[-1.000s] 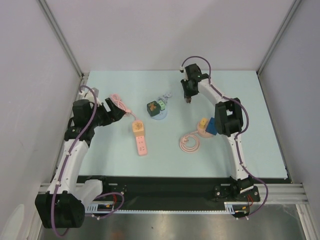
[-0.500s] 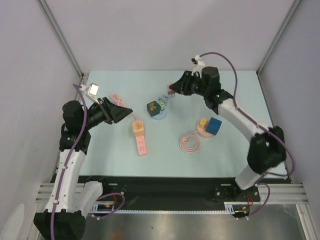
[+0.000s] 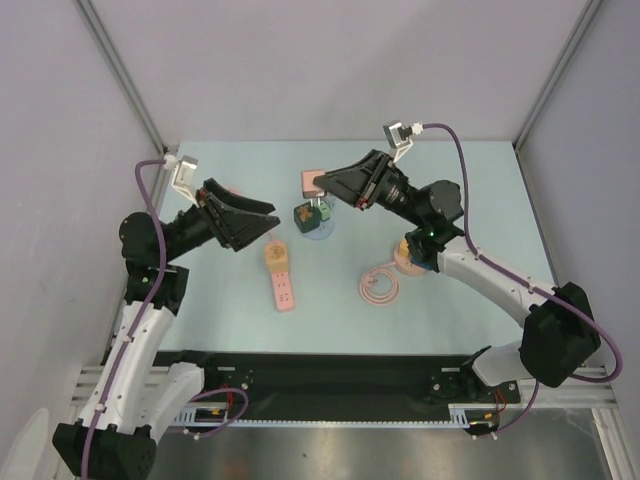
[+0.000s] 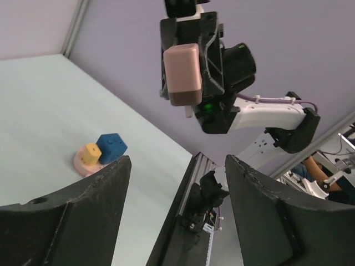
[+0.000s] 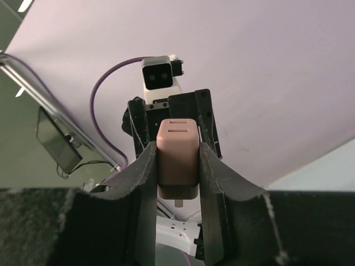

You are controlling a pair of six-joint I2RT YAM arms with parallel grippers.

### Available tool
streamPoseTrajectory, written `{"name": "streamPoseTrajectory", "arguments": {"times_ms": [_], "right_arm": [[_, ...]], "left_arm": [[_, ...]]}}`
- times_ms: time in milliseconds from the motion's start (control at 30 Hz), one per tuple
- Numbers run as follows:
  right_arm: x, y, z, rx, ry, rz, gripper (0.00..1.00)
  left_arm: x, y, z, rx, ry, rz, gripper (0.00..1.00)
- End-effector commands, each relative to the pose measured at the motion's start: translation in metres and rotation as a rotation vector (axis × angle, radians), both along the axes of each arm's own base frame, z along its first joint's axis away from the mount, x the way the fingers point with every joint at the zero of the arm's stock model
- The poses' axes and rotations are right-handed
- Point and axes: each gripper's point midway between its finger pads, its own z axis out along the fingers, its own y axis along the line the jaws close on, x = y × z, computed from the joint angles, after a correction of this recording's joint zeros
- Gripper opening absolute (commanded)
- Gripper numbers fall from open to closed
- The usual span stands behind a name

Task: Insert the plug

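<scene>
The pink rounded plastic plug is clamped in the right gripper, raised in the upper middle of the top view, the left gripper stands apart and empty, and insertion into the pink-and-orange power strip on the counter is not yet done

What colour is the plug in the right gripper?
Pale pink plug; right wrist view shows it best.

We log, from the power strip: cubes behind-right; coiled cable right; plug aloft behind.
</scene>
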Motion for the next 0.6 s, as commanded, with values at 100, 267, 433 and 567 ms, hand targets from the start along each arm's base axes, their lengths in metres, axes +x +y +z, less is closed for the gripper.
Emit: {"name": "streamPoseTrajectory", "arguments": {"times_ms": [100,267,433,567], "right_arm": [[-0.048,0.003,0.03,0.13,-0.111,0.113,0.0],[-0.055,0.013,0.016,0.136,-0.074,0.148,0.0],[-0.062,0.019,0.008,0.124,-0.082,0.167,0.0],[-0.07,0.025,-0.001,0.089,-0.104,0.217,0.0]], "left_arm": [[-0.016,-0.016,0.033,-0.069,-0.121,-0.067,0.74],[-0.021,-0.023,0.039,-0.088,-0.137,-0.092,0.72],[-0.016,-0.027,0.034,-0.085,-0.115,-0.097,0.7],[-0.013,-0.031,0.023,-0.066,-0.079,-0.122,0.68]]}}
